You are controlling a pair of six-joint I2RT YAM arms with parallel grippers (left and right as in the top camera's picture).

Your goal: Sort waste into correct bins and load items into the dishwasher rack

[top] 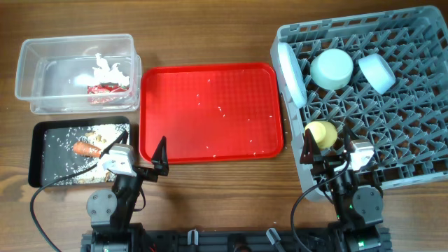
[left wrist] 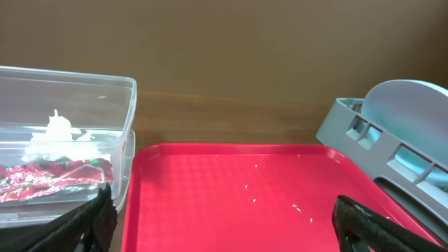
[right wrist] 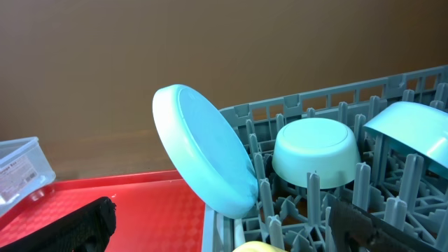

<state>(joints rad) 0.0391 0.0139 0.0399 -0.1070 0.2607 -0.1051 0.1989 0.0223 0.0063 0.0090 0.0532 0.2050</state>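
Only the overhead view showed the shallow black rectangular tray (top: 40,159), which held the small orange carrot stub (top: 86,148) and beige food crumbs (top: 66,138). Behind it stood the clear plastic rectangular tub (top: 42,73), with crumpled white tissue (top: 108,68) and a crumpled red wrapper (top: 106,88) inside.

The large square grey plastic dishwasher rack (top: 399,161) held a pale blue plate (top: 290,73) on edge, an upturned pale green bowl (top: 332,68), a pale blue bowl (top: 376,72) and a small yellow cup (top: 322,134). A large red serving tray (top: 210,112) lay between the bins and the rack.

The left gripper (top: 138,150) was spread wide and gripped nothing. The right gripper (top: 327,150) was also spread wide, with the cup low between its fingers. I cannot tell whether they touched.

Only the right wrist view showed a white label (right wrist: 17,175) on the tub, its print too small to read.
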